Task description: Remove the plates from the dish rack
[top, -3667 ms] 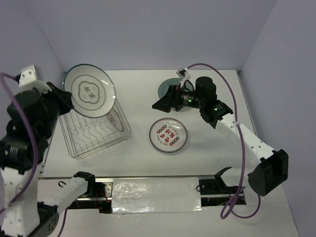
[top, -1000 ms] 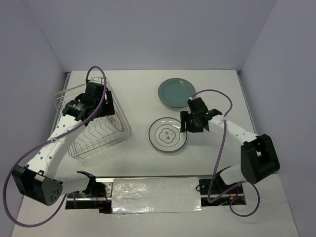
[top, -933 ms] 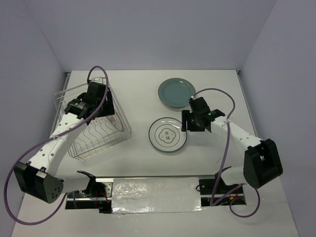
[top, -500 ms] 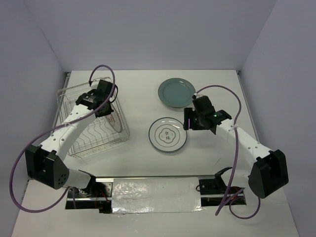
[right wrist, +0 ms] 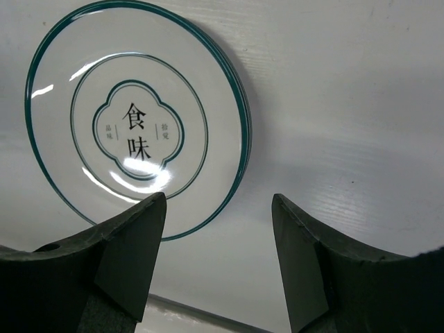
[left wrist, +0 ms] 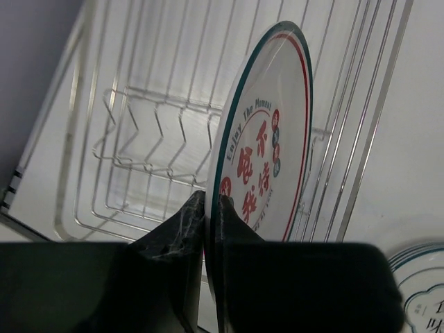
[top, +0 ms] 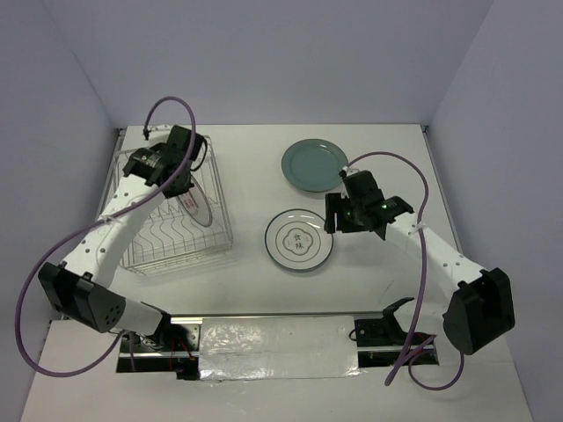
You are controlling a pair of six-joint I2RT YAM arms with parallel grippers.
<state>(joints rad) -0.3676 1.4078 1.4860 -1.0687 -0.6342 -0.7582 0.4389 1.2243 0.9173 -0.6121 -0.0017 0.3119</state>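
**Left gripper** (left wrist: 211,205) — jaws clenched on the rim of the red plate (left wrist: 270,152), one jaw on each face. The plate stands on edge in the rack (top: 163,246), close to its right wall. Its face reads "Enjoy the Moment" in an arc above large red Chinese characters.

**Right gripper** (right wrist: 216,201) — jaws spread, grasping nothing, over the tabletop (right wrist: 333,104). The teal-ringed plate (right wrist: 139,139) lies flat ahead of them, nearer the left jaw and not gripped. Its centre reads 食味 inside a lobed teal frame, and the flanking characters are too small to read. A second rim shows beneath its right edge.

The grey plate (top: 314,164) lies flat behind it, near but apart. Bare tabletop separates the rack from both flat plates.
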